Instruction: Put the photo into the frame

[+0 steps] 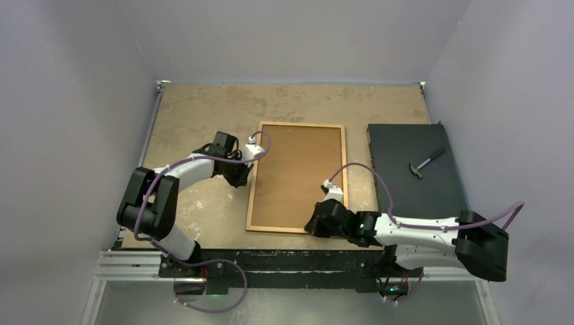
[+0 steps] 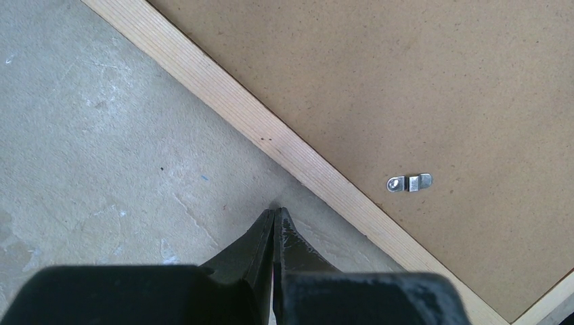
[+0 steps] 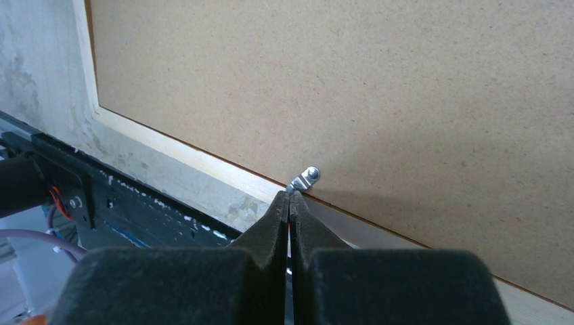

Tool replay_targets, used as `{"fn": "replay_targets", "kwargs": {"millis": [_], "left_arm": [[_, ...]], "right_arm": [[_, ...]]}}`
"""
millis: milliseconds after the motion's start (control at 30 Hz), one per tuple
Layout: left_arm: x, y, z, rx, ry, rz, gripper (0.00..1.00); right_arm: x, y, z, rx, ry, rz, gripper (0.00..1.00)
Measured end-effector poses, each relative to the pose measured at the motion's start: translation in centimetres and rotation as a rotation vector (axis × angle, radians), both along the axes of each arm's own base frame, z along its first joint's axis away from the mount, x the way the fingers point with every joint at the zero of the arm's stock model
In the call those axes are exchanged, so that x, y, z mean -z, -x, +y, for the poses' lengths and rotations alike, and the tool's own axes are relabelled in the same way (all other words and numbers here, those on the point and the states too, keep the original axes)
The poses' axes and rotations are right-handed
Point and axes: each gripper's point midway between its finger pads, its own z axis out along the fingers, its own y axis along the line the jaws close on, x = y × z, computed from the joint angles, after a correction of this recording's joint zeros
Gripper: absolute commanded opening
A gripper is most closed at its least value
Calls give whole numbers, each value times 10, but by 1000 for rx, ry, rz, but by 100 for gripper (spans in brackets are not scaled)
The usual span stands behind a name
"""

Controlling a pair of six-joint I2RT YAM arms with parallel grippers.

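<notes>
The left arm (image 1: 193, 166) rises from its base at the table's near edge, folds at the elbow towards the left edge, then stretches its forearm rightward to the frame's left rail. Its wrist view shows what the overhead view cannot. The left claw (image 2: 274, 211) has its two fingers pressed together with nothing between them. The tips are over bare table (image 2: 101, 135), just beside the rail's outer edge, and contact with the wood cannot be judged. That same view picks out a small metal clip (image 2: 409, 183) lying flat on the backing board (image 2: 406, 81).

The frame (image 1: 302, 124) lies flat in the middle of the table, long sides running near to far. The brown backing board fills its opening.

The right arm (image 1: 420, 230) lies low along the near edge, reaching leftward from its base. The right claw (image 3: 290, 198) is at the frame's near rail, close to the near-right corner. In the wrist view its fingers are closed flat against each other, gripping nothing. The tips sit right at a small metal tab (image 3: 304, 179) that stands tilted up at the board's edge. From above this tab is too small to make out.

Only the overhead view takes in the right edge of the table. There a black slab (image 1: 406, 189) carries a hammer (image 1: 425, 162).
</notes>
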Motion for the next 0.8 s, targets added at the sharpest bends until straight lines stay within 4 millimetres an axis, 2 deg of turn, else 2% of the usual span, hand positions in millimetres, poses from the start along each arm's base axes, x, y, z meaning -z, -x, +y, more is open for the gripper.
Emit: {"fn": "replay_targets", "kwargs": {"millis": [800], "left_arm": [[1,8,-1,32,-5,-10,0]], "right_arm": [[7,-12,12,21,-11,-5,0]]}}
